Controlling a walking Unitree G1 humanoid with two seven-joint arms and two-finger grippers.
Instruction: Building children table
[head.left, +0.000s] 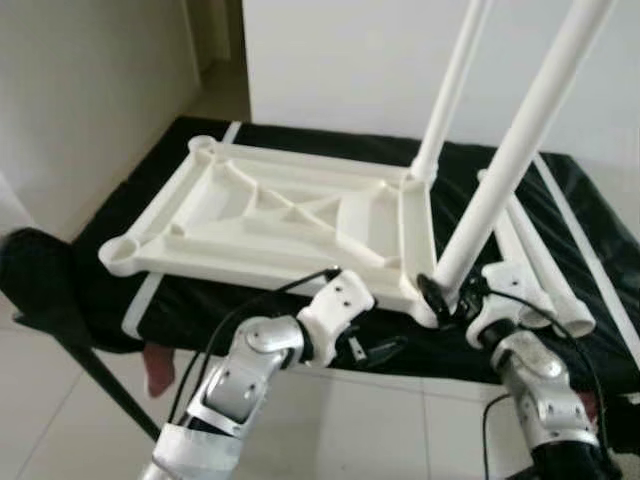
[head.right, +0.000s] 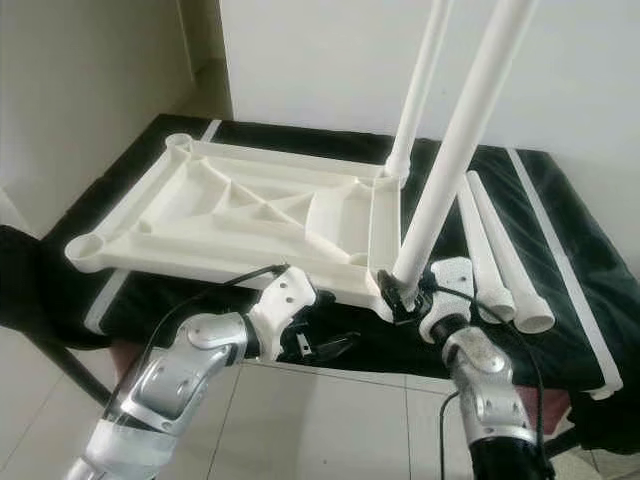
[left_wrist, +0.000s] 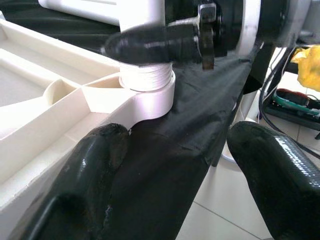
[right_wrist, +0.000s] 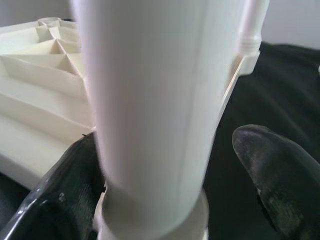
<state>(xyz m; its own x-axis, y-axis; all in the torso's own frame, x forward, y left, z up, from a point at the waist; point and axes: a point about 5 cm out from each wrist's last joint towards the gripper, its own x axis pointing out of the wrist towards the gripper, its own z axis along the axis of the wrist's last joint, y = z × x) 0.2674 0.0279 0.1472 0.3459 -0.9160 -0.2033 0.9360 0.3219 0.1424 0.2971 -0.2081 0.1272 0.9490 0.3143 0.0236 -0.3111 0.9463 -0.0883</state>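
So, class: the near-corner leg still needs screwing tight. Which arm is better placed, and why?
Right. Its claw already straddles the leg at the near corner socket of the tabletop. The left claw hangs open below the edge, holding nothing.

We see a cream-white tabletop (head.left: 270, 215) and white legs (head.right: 455, 150) on a black cloth (head.right: 560, 250) with white stripes, over pale floor tiles (head.left: 380, 430).

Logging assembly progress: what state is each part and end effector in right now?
Tabletop: upside down on black mat.
Far leg: standing in its socket.
Near leg: standing in the corner socket, upright.
Spare legs: lying loose on mat.
Right end effector: around near leg's base.
Left end effector: open, holding nothing.
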